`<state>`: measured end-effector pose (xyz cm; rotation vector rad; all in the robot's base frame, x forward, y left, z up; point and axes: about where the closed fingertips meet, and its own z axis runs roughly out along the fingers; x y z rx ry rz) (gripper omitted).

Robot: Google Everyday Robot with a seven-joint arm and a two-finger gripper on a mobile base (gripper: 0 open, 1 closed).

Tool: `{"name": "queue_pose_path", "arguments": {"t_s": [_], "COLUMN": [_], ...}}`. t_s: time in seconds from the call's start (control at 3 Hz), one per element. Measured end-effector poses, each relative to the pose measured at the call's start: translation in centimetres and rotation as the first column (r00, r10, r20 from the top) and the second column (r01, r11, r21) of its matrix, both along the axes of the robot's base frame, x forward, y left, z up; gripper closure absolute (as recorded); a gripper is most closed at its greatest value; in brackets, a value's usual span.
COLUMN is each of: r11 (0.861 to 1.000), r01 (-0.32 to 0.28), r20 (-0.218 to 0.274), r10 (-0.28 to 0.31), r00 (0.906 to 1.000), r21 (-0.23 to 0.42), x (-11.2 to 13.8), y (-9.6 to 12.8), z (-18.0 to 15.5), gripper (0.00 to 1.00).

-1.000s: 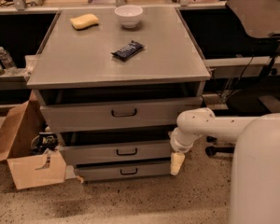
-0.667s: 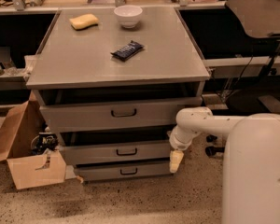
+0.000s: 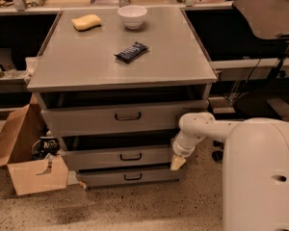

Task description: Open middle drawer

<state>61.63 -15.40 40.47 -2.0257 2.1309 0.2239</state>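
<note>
A grey metal cabinet (image 3: 197, 76) stands in the middle with three drawers, all pulled out a little. The middle drawer (image 3: 96, 158) has a flat mid-height front and a small dark loop handle (image 3: 130, 156) at its centre. The top drawer (image 3: 86, 119) is the tallest and the bottom drawer (image 3: 106, 177) the lowest. My white arm reaches in from the right, and my gripper (image 3: 177, 162) hangs down at the right end of the middle drawer's front, well to the right of its handle.
On the cabinet top lie a yellow sponge (image 3: 86, 21), a white bowl (image 3: 132, 16) and a dark snack bar (image 3: 131, 51). An open cardboard box (image 3: 33, 177) sits on the floor at the left. My white base (image 3: 260, 177) fills the lower right. A light wood-coloured desk stands behind.
My arm and base have shifted slightly to the left, toward the cabinet. The drawers have not moved.
</note>
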Motion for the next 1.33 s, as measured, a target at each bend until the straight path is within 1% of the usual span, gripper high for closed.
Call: {"name": "queue_pose_path", "arguments": {"t_s": [0.33, 0.67, 1.0, 1.33], "r11": [1.000, 1.000, 0.999, 0.999], "r01": [0.002, 0.002, -0.024, -0.024], "r20": [0.002, 0.002, -0.004, -0.004], "r10": [-0.002, -0.002, 0.024, 0.024], "r00": [1.0000, 1.0000, 0.9997, 0.9997], "r21": [0.003, 0.004, 0.037, 0.037], "x": [-0.3, -0.2, -1.9, -1.9], "y": [0.1, 0.0, 1.0, 1.0], "z": [0.3, 0.4, 1.3, 1.3], "gripper": [0.72, 0.97, 0.00, 0.00]}}
